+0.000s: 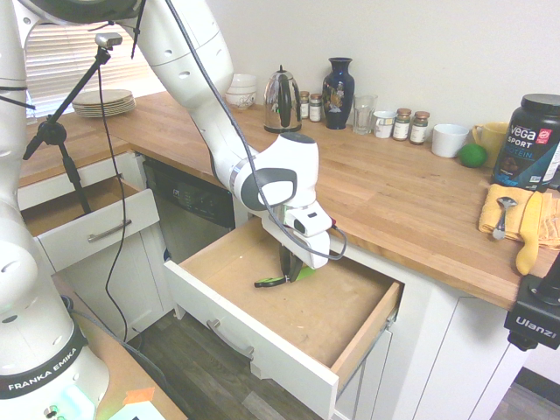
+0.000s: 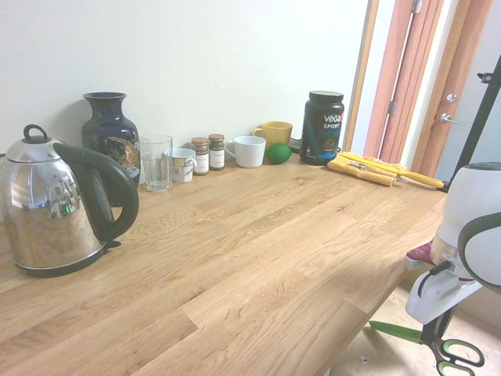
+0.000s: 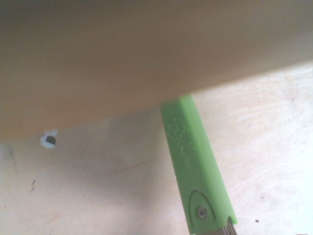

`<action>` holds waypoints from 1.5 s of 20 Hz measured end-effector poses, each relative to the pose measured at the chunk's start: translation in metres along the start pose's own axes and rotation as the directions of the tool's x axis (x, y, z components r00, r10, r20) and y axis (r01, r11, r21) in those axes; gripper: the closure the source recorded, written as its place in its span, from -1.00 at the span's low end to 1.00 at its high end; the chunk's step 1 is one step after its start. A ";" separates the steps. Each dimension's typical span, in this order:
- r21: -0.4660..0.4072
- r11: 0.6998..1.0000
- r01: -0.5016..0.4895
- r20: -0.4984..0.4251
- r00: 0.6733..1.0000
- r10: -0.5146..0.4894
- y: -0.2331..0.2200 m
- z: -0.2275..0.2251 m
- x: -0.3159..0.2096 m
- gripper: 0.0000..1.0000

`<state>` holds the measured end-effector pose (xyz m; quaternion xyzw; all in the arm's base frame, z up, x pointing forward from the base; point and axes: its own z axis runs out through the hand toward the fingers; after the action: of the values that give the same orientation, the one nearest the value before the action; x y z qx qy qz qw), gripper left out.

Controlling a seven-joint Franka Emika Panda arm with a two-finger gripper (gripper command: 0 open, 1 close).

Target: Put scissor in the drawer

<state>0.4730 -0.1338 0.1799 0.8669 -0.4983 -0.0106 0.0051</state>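
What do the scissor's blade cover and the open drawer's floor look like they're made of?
The scissor has a blade cover that looks like moulded plastic: uniform lime green, smooth, slightly glossy, with raised lettering and a small rivet. The drawer floor looks like bare light wood, possibly plywood: matte, pale, with faint grain and scuff marks in the wrist view. Its front appears painted white.

You get one high view over the open drawer [image 1: 350, 324], one low across the countertop [image 2: 258, 258], plus a close wrist view; both wide views share the kettle [image 1: 282, 101].
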 end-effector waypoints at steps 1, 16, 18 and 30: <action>0.000 1.000 0.000 0.000 1.000 0.000 0.000 0.000 0.000 -1.00; -0.001 1.000 0.000 -0.002 1.000 0.000 0.000 0.000 0.000 -1.00; 0.000 1.000 0.000 -0.002 1.000 0.000 0.000 0.000 0.000 -1.00; 0.010 1.000 -0.005 -0.020 1.000 0.005 -0.009 -0.033 -0.010 -1.00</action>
<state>0.4764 -0.1210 0.2130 0.8658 -0.5003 0.0009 0.0058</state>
